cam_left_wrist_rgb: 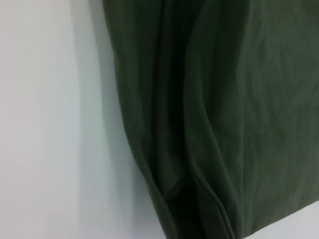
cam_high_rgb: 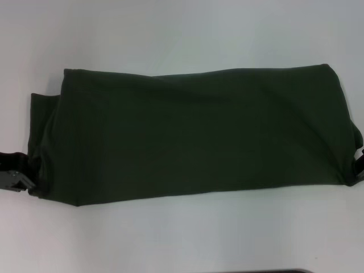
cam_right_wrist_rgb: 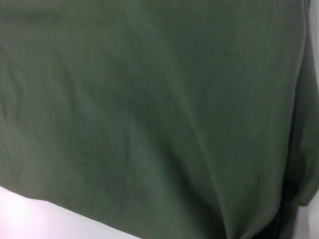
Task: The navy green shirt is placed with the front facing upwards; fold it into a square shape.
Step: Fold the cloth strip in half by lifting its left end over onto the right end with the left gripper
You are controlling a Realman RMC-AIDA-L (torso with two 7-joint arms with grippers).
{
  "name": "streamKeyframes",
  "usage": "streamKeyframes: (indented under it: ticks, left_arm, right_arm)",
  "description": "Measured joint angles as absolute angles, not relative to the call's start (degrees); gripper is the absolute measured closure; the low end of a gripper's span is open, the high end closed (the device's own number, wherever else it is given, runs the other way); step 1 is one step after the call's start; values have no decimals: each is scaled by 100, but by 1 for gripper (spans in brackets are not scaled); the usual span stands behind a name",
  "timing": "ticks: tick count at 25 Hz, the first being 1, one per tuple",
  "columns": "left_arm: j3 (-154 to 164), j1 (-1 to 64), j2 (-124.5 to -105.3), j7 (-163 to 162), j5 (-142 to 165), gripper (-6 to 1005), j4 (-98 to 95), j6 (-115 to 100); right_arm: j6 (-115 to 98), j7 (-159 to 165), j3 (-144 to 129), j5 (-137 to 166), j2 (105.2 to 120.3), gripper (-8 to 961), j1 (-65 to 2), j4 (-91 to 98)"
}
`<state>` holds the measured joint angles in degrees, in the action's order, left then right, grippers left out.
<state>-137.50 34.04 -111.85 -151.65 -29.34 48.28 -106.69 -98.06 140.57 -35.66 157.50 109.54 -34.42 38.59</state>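
Note:
The navy green shirt (cam_high_rgb: 193, 133) lies across the white table as a long folded band, plain green side up, with no lettering in view. My left gripper (cam_high_rgb: 20, 181) is at the band's near left corner. My right gripper (cam_high_rgb: 359, 169) is at its near right corner, mostly cut off by the picture's edge. In the left wrist view the cloth (cam_left_wrist_rgb: 224, 124) gathers in creases towards a dark pinch close to the camera. In the right wrist view the cloth (cam_right_wrist_rgb: 149, 109) fills the picture and puckers the same way. Both grippers look shut on the shirt's edge.
The white table (cam_high_rgb: 182, 239) shows bare on all sides of the shirt. A dark strip (cam_high_rgb: 261, 271) runs along the table's near edge.

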Motion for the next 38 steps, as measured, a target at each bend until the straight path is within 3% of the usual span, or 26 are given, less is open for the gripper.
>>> streamKeyframes:
  ticks: [17, 23, 28, 34, 38]
  left_arm:
    - [-13908, 3392, -11146, -15138, -2972, 891, 4813, -10812]
    - [-14200, 3305, -11089, -15140, -2938, 852, 4980, -10862]
    - [-14261, 3260, -10998, -15193, -2858, 688, 4999, -10831]
    - [-14581, 3171, -10919, -15316, -2534, 555, 5388, -10734]
    - [-15271, 3203, -10899, -15155, -3124, 466, 5657, -10963]
  right_arm:
    - [-9996, 14113, -3460, 15679, 10947, 940, -3398, 4027]
    - [-10185, 14067, -3163, 15613, 10875, 861, -3383, 4132]
    - [-10235, 14076, -3123, 15622, 10806, 626, -3332, 4168]
    - [-10249, 14181, -3027, 15623, 10603, 413, -3207, 4402]
    - [-10611, 14189, -2627, 15392, 10546, 319, -3185, 4975]
